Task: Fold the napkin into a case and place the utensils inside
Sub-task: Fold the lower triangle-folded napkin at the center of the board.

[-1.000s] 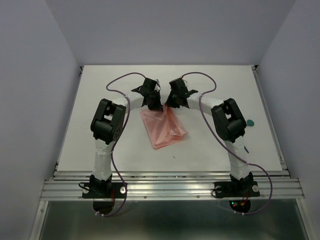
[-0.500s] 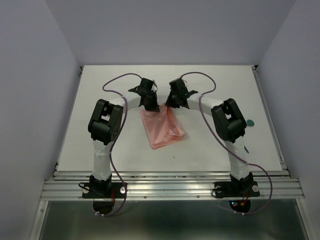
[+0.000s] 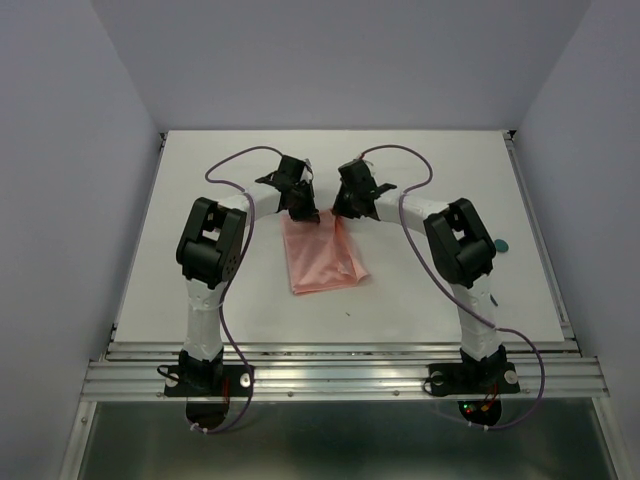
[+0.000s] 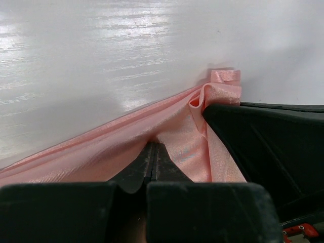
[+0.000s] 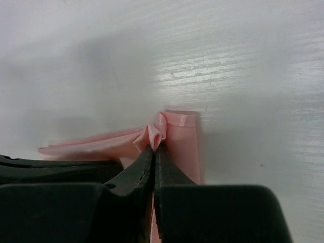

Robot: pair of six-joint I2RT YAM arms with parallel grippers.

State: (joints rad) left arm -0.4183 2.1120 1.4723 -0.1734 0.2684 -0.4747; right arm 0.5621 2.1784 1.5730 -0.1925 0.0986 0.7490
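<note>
Folded napkin [image 3: 325,258] at counter [image 3: 430,290] centre. My left pincer [image 3: 303,212] clamped on its 11 o'clock corner, right pincer [image 3: 339,208] on 1 o'clock corner. Risk: thin hem slips from one bite, or uneven pull skews layers; fold goes crooked. Teal utensil [image 3: 500,244] apart at 3 o'clock.

Top external: fixed high above and behind both arm bases, looking down and forward over the whole flat white bench [image 3: 400,300]. Left wrist: very close and low, peering past the black left end effector [image 4: 152,148], clamped on the thin salmon-pink cloth napkin [image 4: 91,152]. Right wrist: equally close behind the black right end effector [image 5: 153,148], facing the same cloth. Shared by all three: the napkin's far edge.
</note>
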